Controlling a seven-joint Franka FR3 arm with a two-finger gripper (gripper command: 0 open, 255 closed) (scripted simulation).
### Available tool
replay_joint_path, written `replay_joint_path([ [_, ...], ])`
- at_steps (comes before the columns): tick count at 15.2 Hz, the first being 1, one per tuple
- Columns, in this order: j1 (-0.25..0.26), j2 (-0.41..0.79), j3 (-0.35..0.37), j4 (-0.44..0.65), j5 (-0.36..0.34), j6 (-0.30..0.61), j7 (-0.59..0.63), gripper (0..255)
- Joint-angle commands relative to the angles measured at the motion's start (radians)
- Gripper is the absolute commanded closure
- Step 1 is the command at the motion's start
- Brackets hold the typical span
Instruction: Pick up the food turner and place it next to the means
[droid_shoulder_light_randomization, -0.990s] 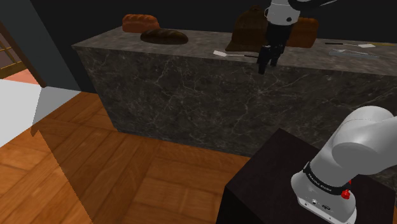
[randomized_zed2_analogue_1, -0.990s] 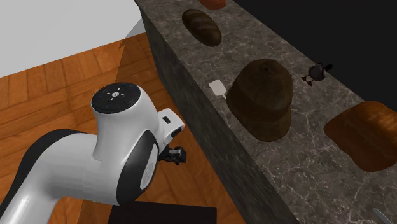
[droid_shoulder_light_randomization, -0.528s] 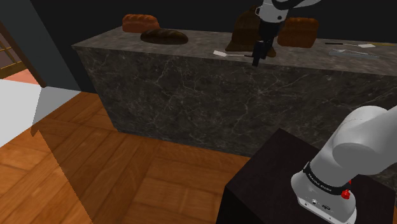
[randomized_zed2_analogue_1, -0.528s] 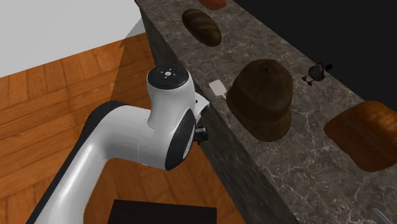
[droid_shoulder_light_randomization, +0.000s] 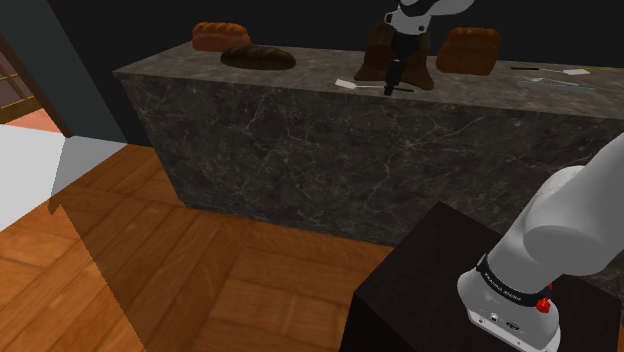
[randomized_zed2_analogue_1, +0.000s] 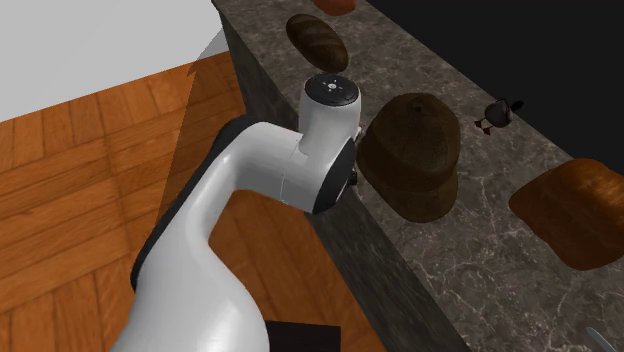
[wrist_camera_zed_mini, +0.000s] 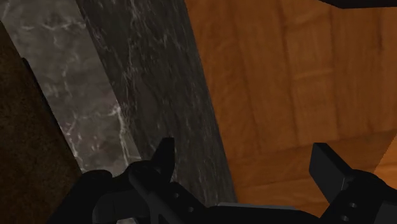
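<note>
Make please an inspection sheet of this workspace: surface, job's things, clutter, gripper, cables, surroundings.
Surface: dark marbled counter, flat top.
Job's things: food turner lies flat near the front edge, its white blade showing; I cannot tell which thing is the "means".
Clutter: reddish loaf, dark oval loaf, big dark brown cap, orange-brown loaf, small dark object, pale utensils at the far end.
Gripper: gripper is open, low at the counter's front edge by the turner's handle, holding nothing.
Cables: nothing seen.
Surroundings: wood floor, black stand, black area behind the counter.
</note>
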Motion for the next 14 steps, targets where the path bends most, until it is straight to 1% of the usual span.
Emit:
replay_joint_path([
  [1, 0.002, 0.081, -0.025, 0.08, 0.037, 0.003, -0.083, 0],
  [4, -0.006, 0.206, -0.05, 0.205, 0.103, -0.001, -0.197, 0],
  [7, -0.029, 0.338, -0.059, 0.35, 0.174, -0.023, -0.304, 0],
  [11, -0.083, 0.523, -0.049, 0.582, 0.265, -0.081, -0.423, 0],
  [14, -0.14, 0.678, -0.025, 0.803, 0.322, -0.151, -0.489, 0],
])
